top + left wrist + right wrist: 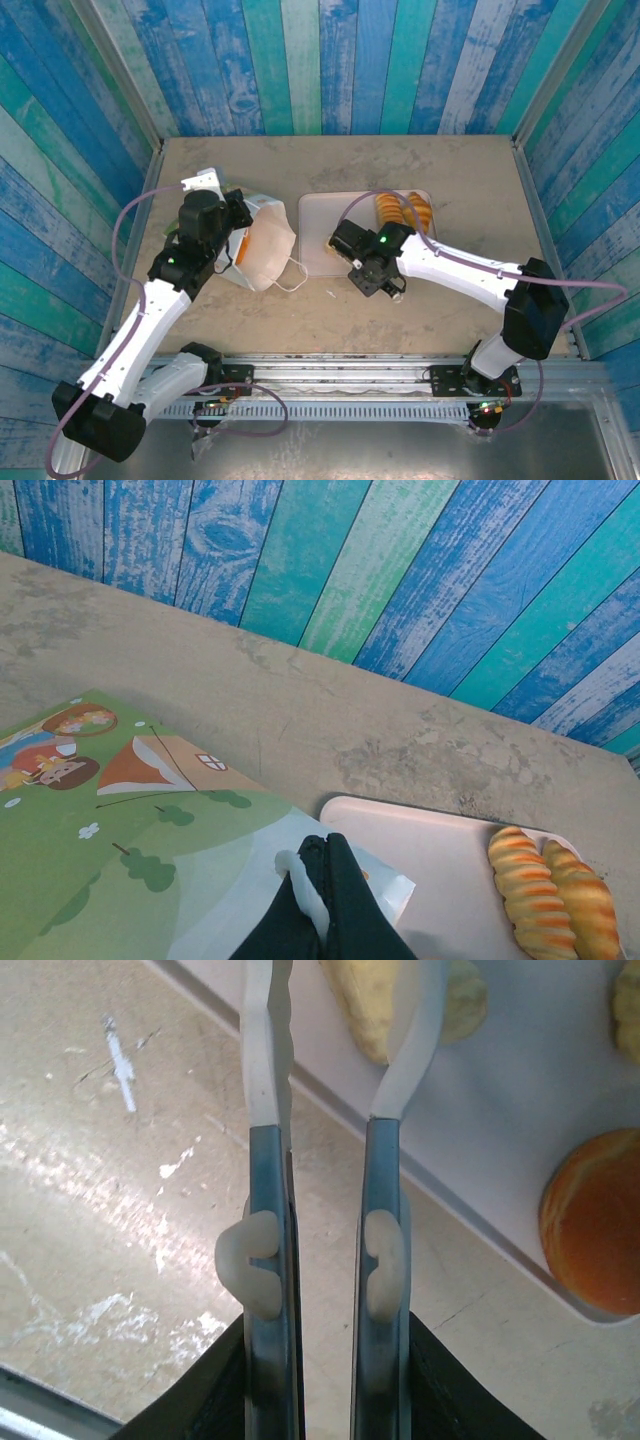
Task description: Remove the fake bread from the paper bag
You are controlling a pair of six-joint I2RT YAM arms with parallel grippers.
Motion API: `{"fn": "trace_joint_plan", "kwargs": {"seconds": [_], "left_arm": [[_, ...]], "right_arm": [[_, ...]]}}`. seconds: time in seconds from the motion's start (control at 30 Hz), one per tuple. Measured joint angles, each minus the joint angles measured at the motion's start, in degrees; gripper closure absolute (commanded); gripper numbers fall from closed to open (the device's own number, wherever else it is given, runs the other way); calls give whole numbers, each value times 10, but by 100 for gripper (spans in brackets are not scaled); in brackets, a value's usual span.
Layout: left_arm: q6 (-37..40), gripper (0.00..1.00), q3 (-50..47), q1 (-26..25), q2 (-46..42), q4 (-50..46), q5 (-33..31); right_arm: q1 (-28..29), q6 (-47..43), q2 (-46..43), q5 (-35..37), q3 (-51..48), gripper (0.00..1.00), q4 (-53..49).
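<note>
Left gripper (317, 852) pinches paper bag (120, 880) edge. Right gripper (335, 1020) narrowly parted, empty, releasing roll (465, 1000) on tray (560, 1110). Next we reach into bag.

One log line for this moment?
left claw: shut on paper bag | right claw: open over tray | fake bread: some on tray

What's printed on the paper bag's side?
The paper bag shows a green meadow, orange-roofed house, trees and cartoon figures; clearest in left wrist view.

The white printed paper bag (268, 245) sits left of two ridged golden pieces of fake bread (415, 212), side by side.
</note>
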Motion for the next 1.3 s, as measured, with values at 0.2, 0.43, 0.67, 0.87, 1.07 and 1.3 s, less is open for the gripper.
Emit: {"fn": "trace_joint_plan", "kwargs": {"seconds": [0.2, 0.43, 0.67, 0.87, 1.07, 1.3], "left_arm": [[0, 100, 0, 0, -3, 0, 0], [0, 100, 0, 0, -4, 2, 0], [0, 100, -10, 0, -20, 2, -4], [0, 100, -16, 0, -38, 0, -20], [0, 100, -18, 0, -38, 0, -23], [0, 100, -18, 0, -38, 0, -22]], "right_arm": [[0, -7, -4, -16, 2, 69, -24], [3, 1, 20, 81, 39, 69, -46], [3, 0, 78, 169, 81, 68, -44], [36, -6, 103, 177, 78, 63, -46], [61, -8, 98, 121, 78, 60, -45], [54, -4, 53, 77, 85, 59, -51]]}}
